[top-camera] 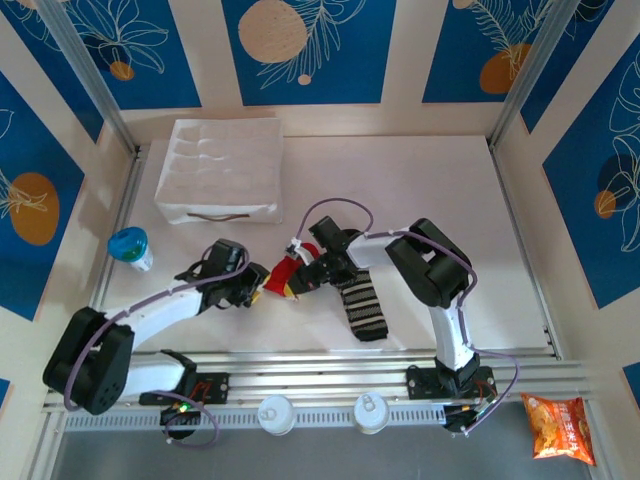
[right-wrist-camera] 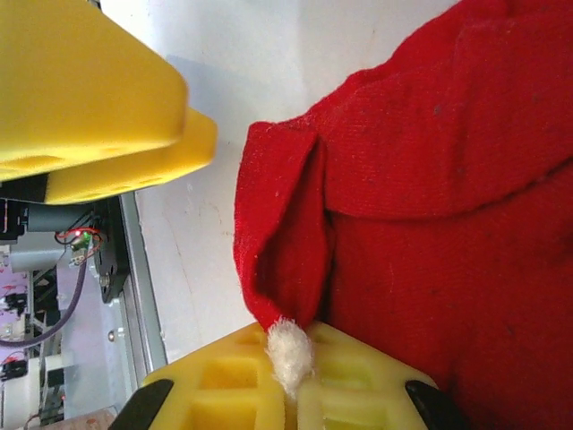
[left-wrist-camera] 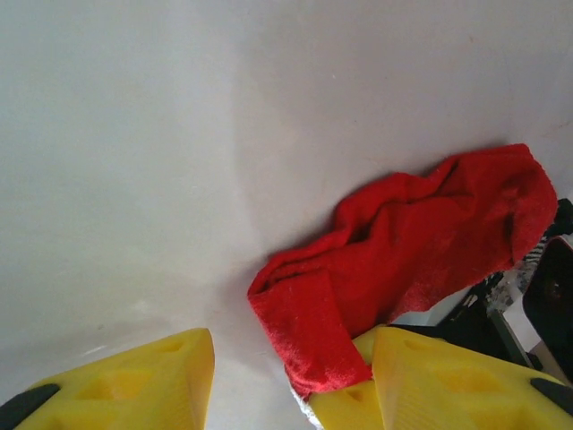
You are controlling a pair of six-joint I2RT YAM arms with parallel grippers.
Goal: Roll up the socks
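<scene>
The red sock (top-camera: 283, 272) lies crumpled on the white table, between my two grippers. My right gripper (right-wrist-camera: 300, 381) is shut on its edge, where a white tuft sticks out between the yellow fingers; in the top view that gripper (top-camera: 306, 274) sits at the sock's right side. My left gripper (left-wrist-camera: 295, 385) is open, and a folded end of the red sock (left-wrist-camera: 421, 242) lies just beyond its right finger (left-wrist-camera: 448, 381). From above, the left gripper (top-camera: 260, 288) is just short of the sock's left side. The black and grey striped sock (top-camera: 363, 307) lies flat under the right arm.
A white moulded tray (top-camera: 222, 170) stands at the back left. A blue-lidded cup (top-camera: 130, 245) sits near the left wall. Two white caps (top-camera: 275, 412) rest on the front rail, and a snack bag (top-camera: 558, 428) lies off the table at the front right.
</scene>
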